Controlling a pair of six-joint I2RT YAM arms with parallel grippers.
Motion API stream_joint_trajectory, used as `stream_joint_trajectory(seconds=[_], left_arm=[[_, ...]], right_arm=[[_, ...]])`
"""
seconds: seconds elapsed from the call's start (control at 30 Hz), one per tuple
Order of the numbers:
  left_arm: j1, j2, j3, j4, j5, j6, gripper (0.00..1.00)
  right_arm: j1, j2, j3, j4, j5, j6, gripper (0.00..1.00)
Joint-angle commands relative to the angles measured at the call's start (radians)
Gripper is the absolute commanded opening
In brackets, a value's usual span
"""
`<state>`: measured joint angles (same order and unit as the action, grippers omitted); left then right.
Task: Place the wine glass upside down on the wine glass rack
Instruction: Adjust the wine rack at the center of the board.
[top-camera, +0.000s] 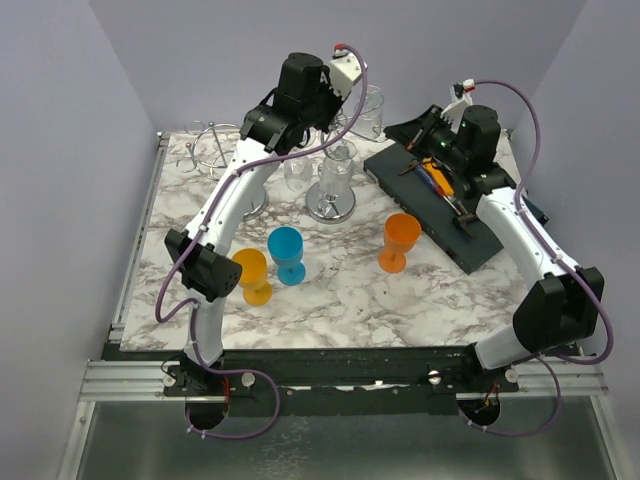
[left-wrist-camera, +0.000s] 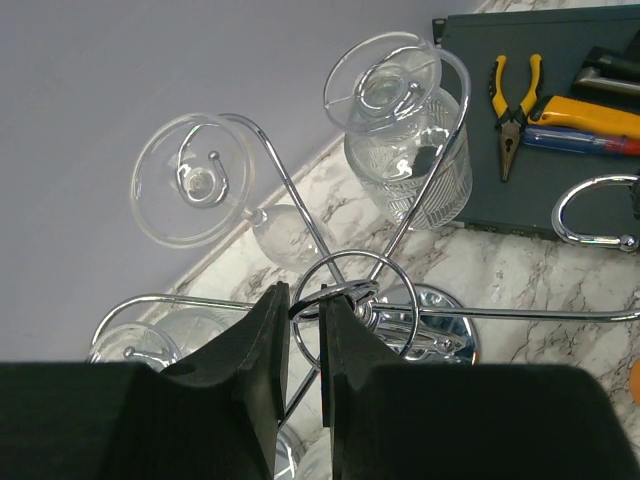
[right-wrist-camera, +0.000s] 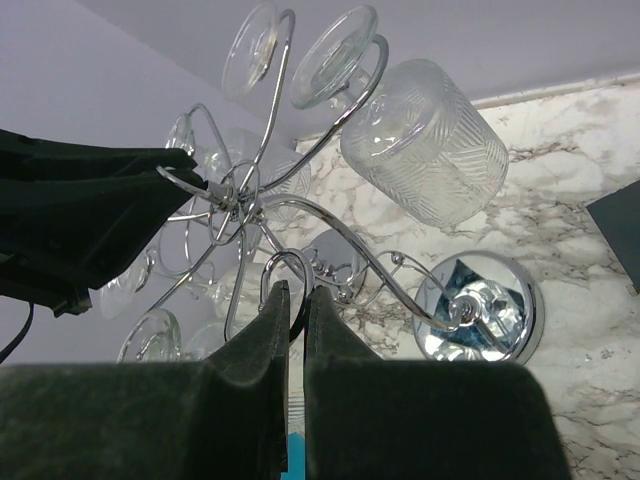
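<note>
Marble-top table (top-camera: 340, 300), seen from overhead: chrome rack (top-camera: 330, 205) stands on its round base directly below left fingers (left-wrist-camera: 265, 330). Dark tool tray (top-camera: 440, 215) lies to the right of right fingers (right-wrist-camera: 265, 330). Blue goblet (top-camera: 287, 252), yellow goblet (top-camera: 252, 275) & orange goblet (top-camera: 400, 240) stand upright, nearer arm bases than either pair. 2nd wire rack (top-camera: 210, 150) sits well left of left fingers.

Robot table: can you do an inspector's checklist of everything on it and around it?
Surface: marble table.
Job's things: chrome rack with clear glasses hanging upside down; yellow goblet, blue goblet, orange goblet upright on the table.
Clutter: dark tool tray with pliers; second wire stand back left.
Grippers: left gripper nearly closed around the rack's top ring, grip unclear; right gripper shut at a rack hook.
Cables: purple cables along both arms.
Surroundings: lilac walls.
</note>
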<state>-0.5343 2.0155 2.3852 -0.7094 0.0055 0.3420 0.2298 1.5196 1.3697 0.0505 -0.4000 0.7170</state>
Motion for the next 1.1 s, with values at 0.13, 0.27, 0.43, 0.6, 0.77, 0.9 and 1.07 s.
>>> stream_joint_trajectory(seconds=[0.13, 0.27, 0.43, 0.6, 0.77, 0.9, 1.07], left_arm=[[0.014, 0.079, 0.072, -0.01, -0.053, 0.009, 0.18], [0.014, 0.081, 0.075, -0.007, -0.056, 0.012, 0.18], [0.014, 0.08, 0.083, 0.004, -0.061, 0.012, 0.18], [0.013, 0.058, 0.072, 0.005, -0.063, 0.001, 0.2], [0.013, -0.007, 0.032, 0.004, -0.07, -0.006, 0.32], [0.013, -0.08, -0.006, 0.003, -0.061, -0.026, 0.45], [0.013, -0.201, -0.071, -0.028, -0.024, -0.048, 0.61]], right_arm=[[0.005, -0.099, -0.06, 0.028, -0.025, -0.046, 0.01], [0.01, -0.125, -0.091, 0.044, -0.029, -0.038, 0.01], [0.02, -0.144, -0.138, 0.067, -0.03, -0.022, 0.01], [0.021, -0.132, -0.107, 0.041, 0.004, -0.037, 0.0], [0.022, -0.08, 0.006, -0.035, 0.04, -0.083, 0.1], [0.02, -0.043, 0.089, -0.095, 0.051, -0.119, 0.2], [0.02, -0.062, 0.114, -0.115, 0.072, -0.152, 0.35]])
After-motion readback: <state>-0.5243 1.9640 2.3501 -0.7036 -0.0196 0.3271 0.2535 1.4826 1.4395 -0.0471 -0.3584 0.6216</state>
